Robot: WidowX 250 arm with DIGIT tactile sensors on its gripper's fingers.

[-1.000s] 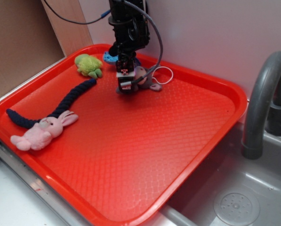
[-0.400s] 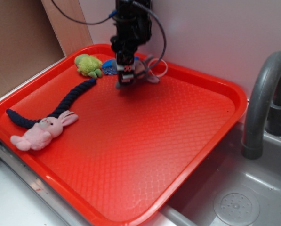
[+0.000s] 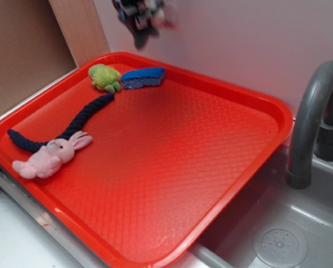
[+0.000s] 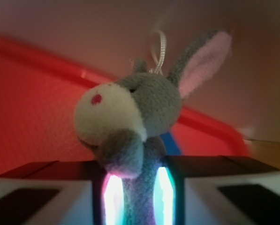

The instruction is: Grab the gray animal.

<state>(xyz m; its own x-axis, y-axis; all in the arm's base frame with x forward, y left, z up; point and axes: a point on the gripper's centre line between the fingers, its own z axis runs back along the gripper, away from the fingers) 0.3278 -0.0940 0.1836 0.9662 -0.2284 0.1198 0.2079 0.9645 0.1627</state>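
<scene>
The gripper [image 4: 136, 197] is clamping the gray animal [image 4: 130, 122] by its body, one finger [image 4: 41, 194] on each side with the plush squeezed in the narrow gap between them. In the wrist view the toy is standing up out of the gripper: a soft gray head, a broad white muzzle with a small pink spot for a nose, and one long gray ear with a pale pink lining sticking up to the right. A stubby gray limb is hanging in front of the body, and a thin white string loop [image 4: 158, 49] is rising from the top of the head. Glowing light is showing along the toy's body at the inner faces of the fingers.

In the exterior view the gripper [image 3: 141, 17] is showing as a dark blur at the top edge, well above the red tray [image 3: 250, 134], and the toy cannot be made out there. Below it on the tray a blue sponge [image 3: 144, 77] is lying; just left of that a green toy [image 3: 105, 77]. Farther off a navy rope [image 3: 66, 125] is touching a pink bunny [image 3: 49, 157]. A gray faucet [image 3: 311, 117] is standing off to the right.
</scene>
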